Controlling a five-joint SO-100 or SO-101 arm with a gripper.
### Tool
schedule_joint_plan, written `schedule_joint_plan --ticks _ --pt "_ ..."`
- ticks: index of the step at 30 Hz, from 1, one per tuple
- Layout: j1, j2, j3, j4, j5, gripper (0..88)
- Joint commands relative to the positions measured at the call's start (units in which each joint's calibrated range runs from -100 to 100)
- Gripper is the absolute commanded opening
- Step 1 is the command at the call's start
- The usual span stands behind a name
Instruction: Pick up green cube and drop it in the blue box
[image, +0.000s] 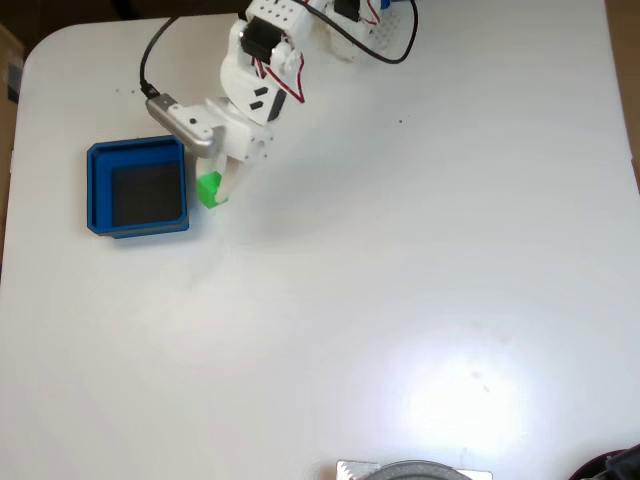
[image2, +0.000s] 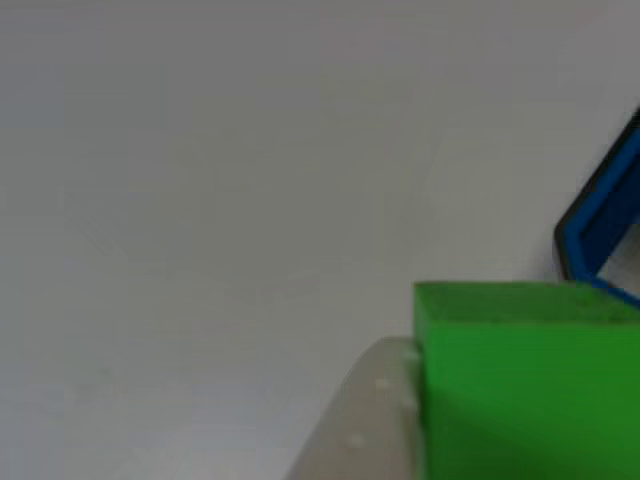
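Observation:
The green cube (image: 208, 189) is a small bright block just right of the blue box (image: 137, 150), outside its right wall. My gripper (image: 216, 190) reaches down from the arm at the top and is shut on the cube, with one white finger (image: 231, 178) against its right side. In the other view the green cube (image2: 530, 380) is large at the bottom right, pressed against a pale finger (image2: 360, 430). A corner of the blue box (image2: 603, 210) shows behind it at the right edge. The cube is off the table.
The white table (image: 400, 280) spreads wide to the right and below. The arm's base and wires (image: 350, 25) are at the top edge. A grey round object (image: 415, 470) and a dark item (image: 615, 465) are at the bottom edge.

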Motion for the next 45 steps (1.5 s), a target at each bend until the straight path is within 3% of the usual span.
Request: schedule_joint_plan --ticks 1,14,24,36,45 --pt "3.6 -3.3 -3.9 -2.3 0.1 1.8" --pt "11.2 5.7 -3.9 -13.9 0.5 1.8" --pt "12.6 10.6 -3.9 -14.7 8.1 1.8" --pt "15.2 18.1 -3.9 -27.1 8.3 1.8" --pt "16.0 18.6 -3.2 -27.4 8.2 1.8"
